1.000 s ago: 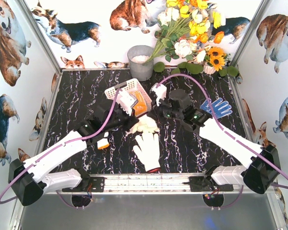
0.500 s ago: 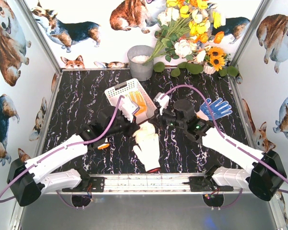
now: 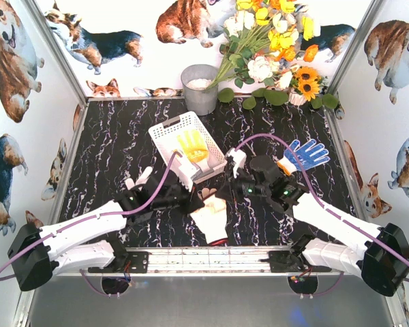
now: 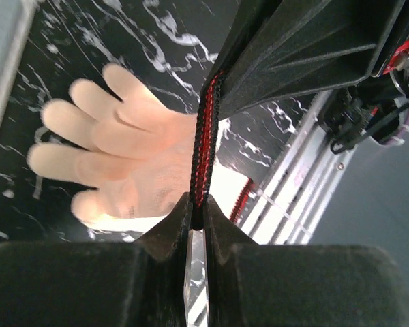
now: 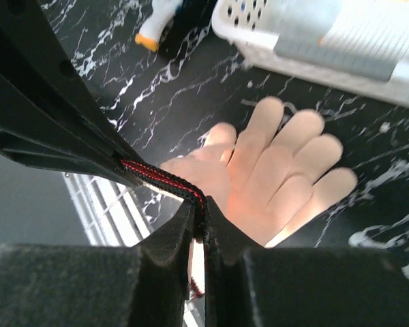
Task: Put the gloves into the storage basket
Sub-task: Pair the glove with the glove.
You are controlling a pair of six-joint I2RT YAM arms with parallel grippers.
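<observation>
Nearest the arm bases, one white glove (image 3: 211,219) lies flat on the tabletop (image 3: 116,136), fingers spread and pointing away, its red-trimmed cuff (image 3: 218,240) toward the near edge.

Handling assessment: knit fabric, light, limp and not fragile. It is judged likely to sag and fold when lifted. A pinch on a single finger risks it dangling and catching the basket wall. The cuff or mid-palm, where the fabric bunches, is the sounder place to take hold.

Left tool (image 4: 203,150): clenched, pads pressed together, another glove's red-and-black cuff held between them. It hangs low over the glove's palm. The left arm reaches forward and inward from its base, forearm low over the tabletop.

Right tool (image 5: 160,180): likewise clenched on that cuff, poised over the flat glove near its finger end. The right arm mirrors the left, and the two wrists converge just beyond the glove's fingers.

Both tools touch the held glove's fabric.

Just beyond the wrists stands the storage basket (image 3: 165,131), set at an angle, with a yellow-palmed glove (image 3: 193,145) already inside. A blue-dotted glove (image 3: 308,153) lies on the tabletop beyond the right arm, well apart from the basket.
</observation>
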